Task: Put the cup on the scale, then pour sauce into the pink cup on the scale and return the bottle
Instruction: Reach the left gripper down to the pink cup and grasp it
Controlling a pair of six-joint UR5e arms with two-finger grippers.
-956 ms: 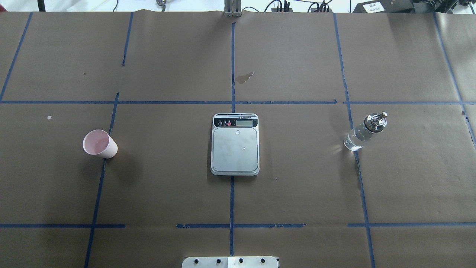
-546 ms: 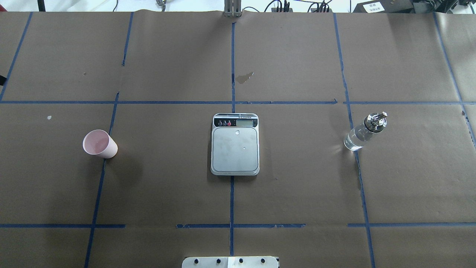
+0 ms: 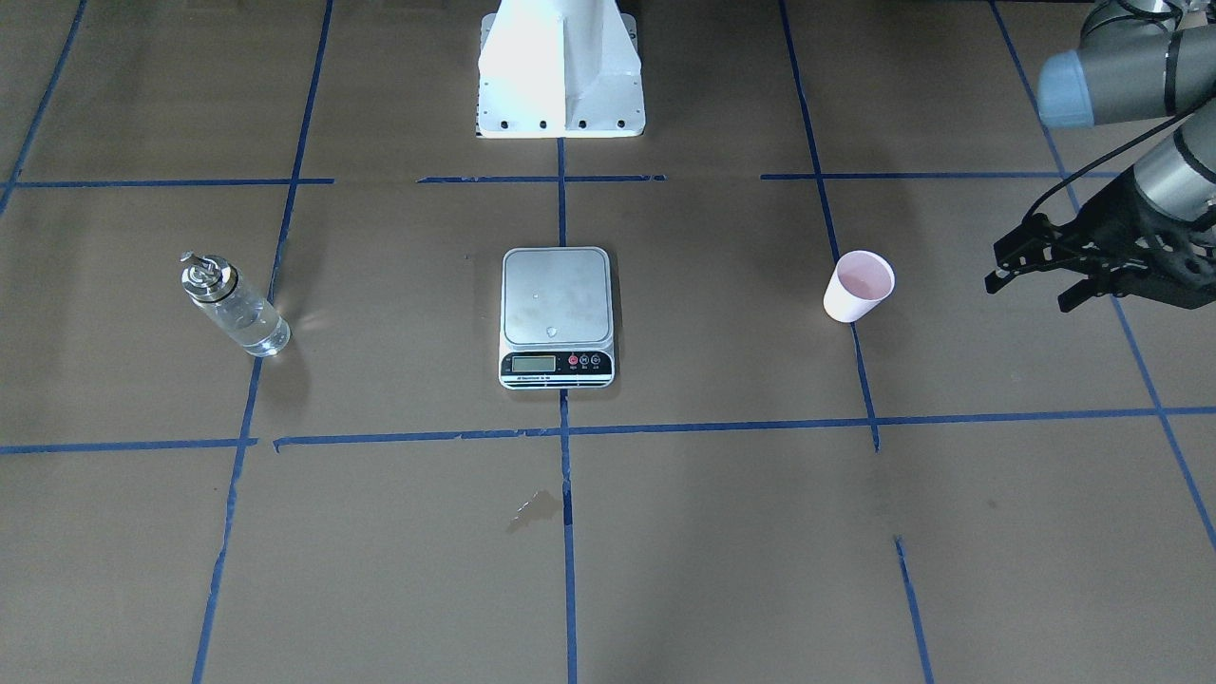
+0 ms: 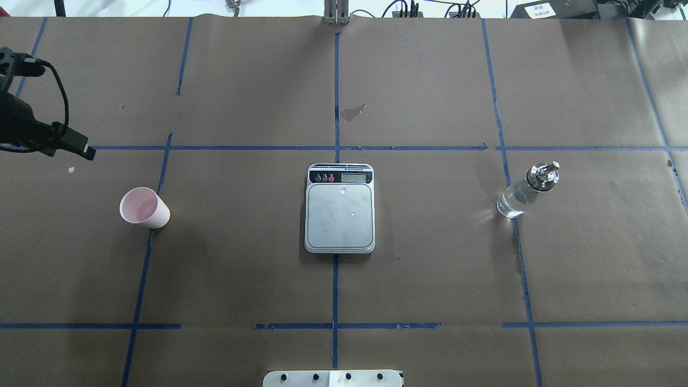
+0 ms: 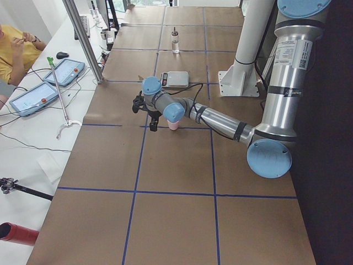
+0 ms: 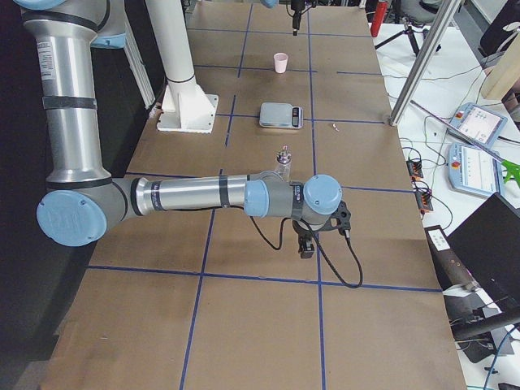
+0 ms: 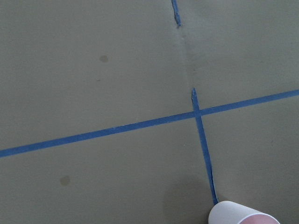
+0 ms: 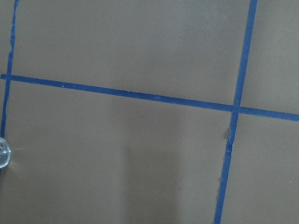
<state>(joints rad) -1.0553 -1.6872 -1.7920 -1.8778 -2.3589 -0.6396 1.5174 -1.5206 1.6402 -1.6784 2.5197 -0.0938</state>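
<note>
Brown paper [image 4: 430,80] gridded with blue tape [image 4: 242,148] bears a small dark stain [image 4: 353,112] beside one tape line.

I count one small, pale pink tapered paper cup [image 4: 144,208], one flat square white kitchen scale [image 4: 339,226] with steel platform, one small clear glass bottle [image 4: 517,198] with silver spout cap, and two grey, blue-jointed robot arms: left arm [image 5: 220,118], right arm [image 6: 195,195]

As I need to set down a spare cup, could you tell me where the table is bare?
Bare paper lies between cup and scale, and between scale and bottle; the strip from scale to the far edge is bare too, bar a small stain. Tightest is by the cup, where the left pincer hovers.
</note>
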